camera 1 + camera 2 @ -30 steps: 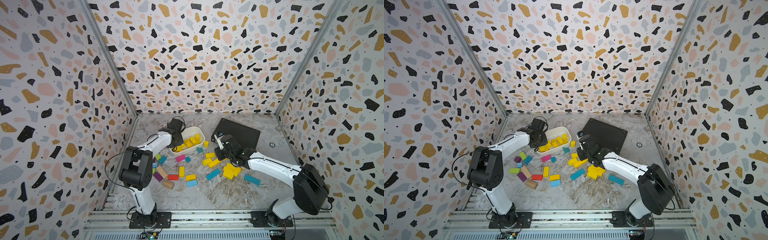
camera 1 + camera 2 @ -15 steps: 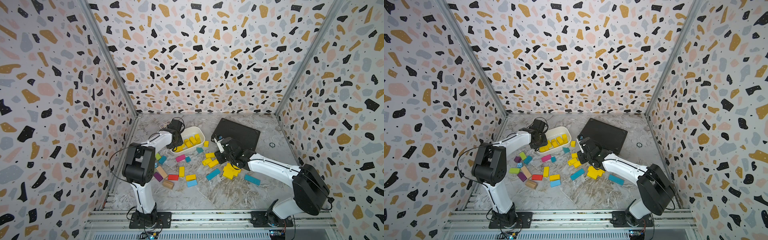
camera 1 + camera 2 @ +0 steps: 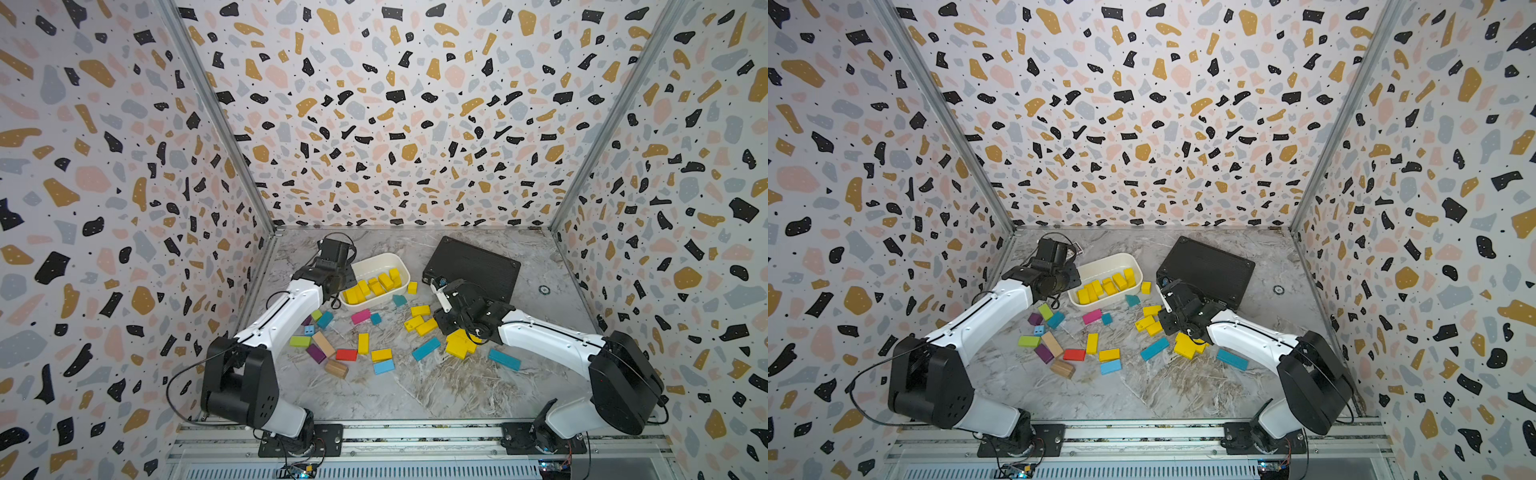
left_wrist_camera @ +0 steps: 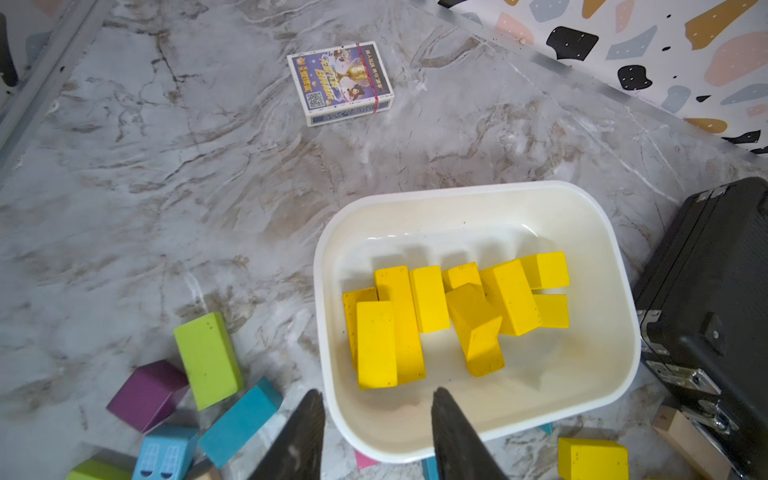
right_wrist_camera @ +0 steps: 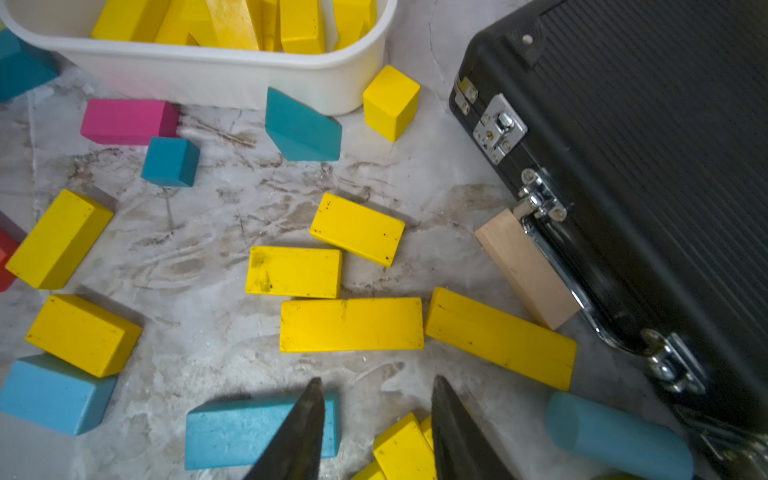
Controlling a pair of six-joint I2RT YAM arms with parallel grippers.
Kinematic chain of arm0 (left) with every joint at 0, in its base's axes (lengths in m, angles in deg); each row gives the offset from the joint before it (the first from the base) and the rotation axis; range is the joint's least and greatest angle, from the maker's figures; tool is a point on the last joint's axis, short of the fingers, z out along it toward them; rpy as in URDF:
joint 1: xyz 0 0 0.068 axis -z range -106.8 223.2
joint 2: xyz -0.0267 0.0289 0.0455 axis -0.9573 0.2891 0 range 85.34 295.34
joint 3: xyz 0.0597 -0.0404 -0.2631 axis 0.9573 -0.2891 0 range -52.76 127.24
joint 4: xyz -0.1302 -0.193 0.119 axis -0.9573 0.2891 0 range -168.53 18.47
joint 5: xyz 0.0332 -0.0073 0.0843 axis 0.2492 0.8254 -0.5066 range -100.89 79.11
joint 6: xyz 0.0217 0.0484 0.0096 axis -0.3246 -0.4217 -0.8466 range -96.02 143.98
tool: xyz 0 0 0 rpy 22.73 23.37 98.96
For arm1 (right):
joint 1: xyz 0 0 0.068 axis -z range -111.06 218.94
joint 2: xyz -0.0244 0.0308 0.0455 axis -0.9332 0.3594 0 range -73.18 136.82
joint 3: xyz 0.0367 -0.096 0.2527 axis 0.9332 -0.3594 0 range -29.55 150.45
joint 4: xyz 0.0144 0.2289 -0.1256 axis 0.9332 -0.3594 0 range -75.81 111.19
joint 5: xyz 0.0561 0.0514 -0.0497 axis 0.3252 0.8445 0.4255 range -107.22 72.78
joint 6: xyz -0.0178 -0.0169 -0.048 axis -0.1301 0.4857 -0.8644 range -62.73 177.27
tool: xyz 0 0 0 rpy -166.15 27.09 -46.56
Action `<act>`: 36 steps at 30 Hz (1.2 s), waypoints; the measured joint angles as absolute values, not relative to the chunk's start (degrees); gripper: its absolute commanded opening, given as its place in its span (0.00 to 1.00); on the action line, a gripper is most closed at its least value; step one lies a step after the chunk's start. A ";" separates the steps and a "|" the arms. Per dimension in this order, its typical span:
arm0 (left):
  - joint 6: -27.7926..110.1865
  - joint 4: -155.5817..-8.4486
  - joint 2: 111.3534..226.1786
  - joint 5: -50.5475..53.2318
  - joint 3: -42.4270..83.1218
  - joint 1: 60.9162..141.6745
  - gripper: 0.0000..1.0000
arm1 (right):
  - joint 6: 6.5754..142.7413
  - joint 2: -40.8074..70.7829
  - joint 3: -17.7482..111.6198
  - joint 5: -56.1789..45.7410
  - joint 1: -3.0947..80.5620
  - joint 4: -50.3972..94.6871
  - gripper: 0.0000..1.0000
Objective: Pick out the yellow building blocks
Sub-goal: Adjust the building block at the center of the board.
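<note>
Left end effector (image 4: 377, 392) has opened, empty over the white tray (image 4: 457, 189). Right end effector (image 5: 378, 379) hovers, fingers parted, above yellow building blocks (image 5: 351, 324).

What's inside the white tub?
Only yellow building blocks sit inside the white tub, several heaped together, some leaning on others. Part of the tub's floor is bare. Anything under the heap is covered, so I cannot tell.
</note>
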State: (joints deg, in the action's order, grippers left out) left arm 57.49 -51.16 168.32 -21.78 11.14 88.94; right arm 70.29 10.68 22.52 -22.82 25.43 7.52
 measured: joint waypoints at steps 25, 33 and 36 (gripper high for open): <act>62.48 -53.74 155.75 -26.57 1.22 88.94 0.42 | 73.76 13.26 20.81 -16.90 25.41 -7.71 0.45; 62.63 -53.76 155.73 -26.85 0.93 88.94 0.42 | 72.82 14.41 22.41 -17.05 25.25 -11.89 0.48; 62.67 -53.96 155.73 -26.90 0.56 88.94 0.42 | 72.04 14.41 22.41 -17.21 25.15 -12.32 0.50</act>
State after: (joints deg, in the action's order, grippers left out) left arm 62.67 -53.96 155.73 -26.90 0.56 88.94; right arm 72.04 14.41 22.41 -17.21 25.15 -12.32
